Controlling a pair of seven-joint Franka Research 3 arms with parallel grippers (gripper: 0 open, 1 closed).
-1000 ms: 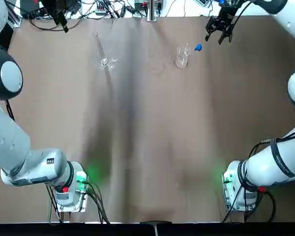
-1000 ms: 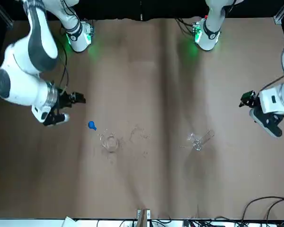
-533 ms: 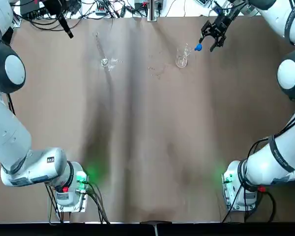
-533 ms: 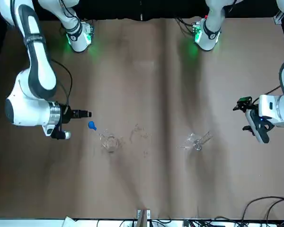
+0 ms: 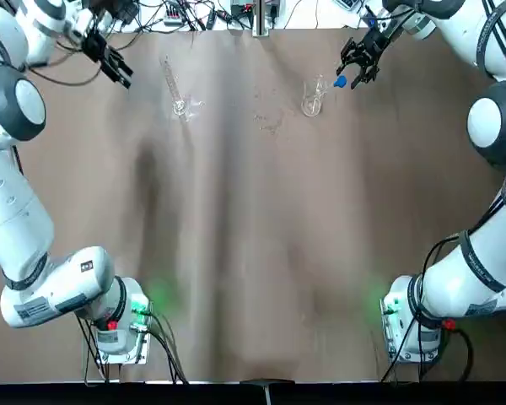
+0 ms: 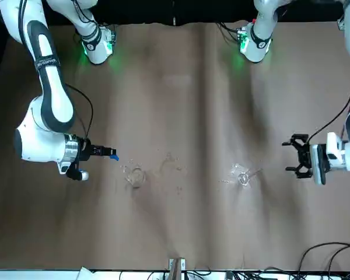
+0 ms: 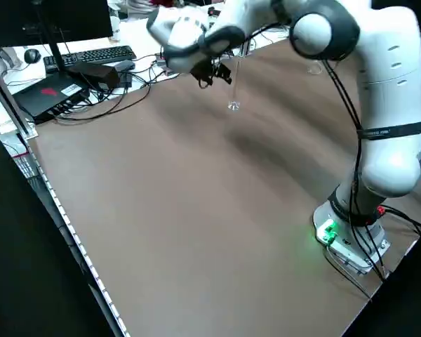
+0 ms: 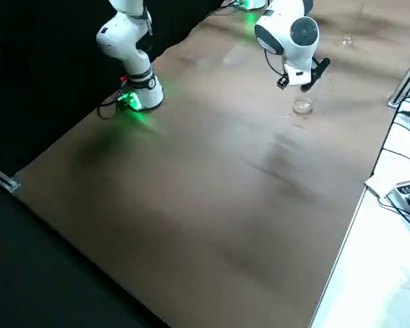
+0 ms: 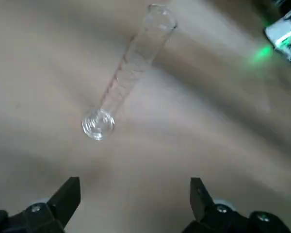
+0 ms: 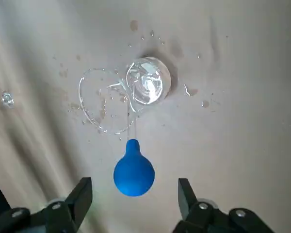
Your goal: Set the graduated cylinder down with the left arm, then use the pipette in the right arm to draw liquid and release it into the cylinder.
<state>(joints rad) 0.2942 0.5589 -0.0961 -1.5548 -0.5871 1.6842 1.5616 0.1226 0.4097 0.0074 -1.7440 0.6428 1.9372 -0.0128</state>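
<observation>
Closest to the robot's own side, the 2 white arm bases stand on the brown-covered table (image 5: 253, 253), each beside a green glow, with black cables trailing from them. Farther out, the graduated cylinder (image 9: 131, 73) stands upright on its foot on the left part of the table. The left gripper (image 9: 137, 182) is above the table near it, its 2 fingers spread wide with nothing between them.

Over on the right stands the clear beaker (image 10: 148, 82), well apart from the cylinder. Drops of liquid (image 10: 205, 103) dot the table around it; how much liquid is inside cannot be told. The pipette (image 10: 134, 172) leans with its thin tube at the beaker and its blue bulb out past the rim, toward the robot's right.

The right gripper (image 10: 136, 182) is just beside the bulb, its 2 fingers wide and not closed on it; whether either finger touches the bulb cannot be told.

Past the far edge of the table lies a tangle of cables (image 7: 112, 102), with a keyboard (image 7: 98, 56) and a monitor (image 7: 70, 20) beyond it.
</observation>
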